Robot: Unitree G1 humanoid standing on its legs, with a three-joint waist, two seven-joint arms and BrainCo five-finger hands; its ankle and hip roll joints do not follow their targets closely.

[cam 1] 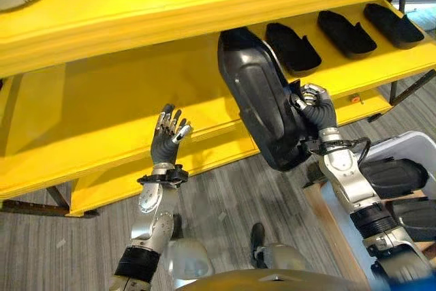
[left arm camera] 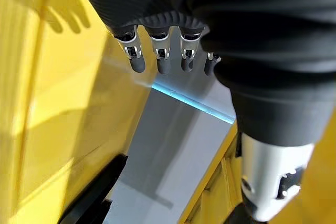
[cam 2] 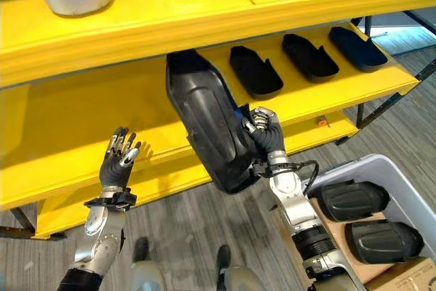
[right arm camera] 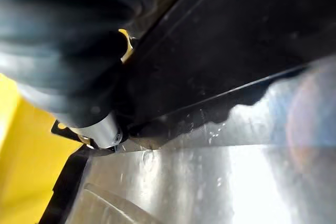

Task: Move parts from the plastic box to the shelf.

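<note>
The robot's left hand (cam 1: 170,131), fingers straight and holding nothing, is raised in front of the yellow shelf (cam 1: 102,107). To its right, the right hand (cam 2: 264,132) is curled around the edge of a large black part (cam 2: 208,124), which is tilted with its top end just under the shelf's upper board. Three similar parts (cam 2: 310,56) lie on the shelf further right, and more wait in the plastic box (cam 2: 381,175) below. The one-handed edge grip looks risky: the part could catch on the upper board or slip.
</note>
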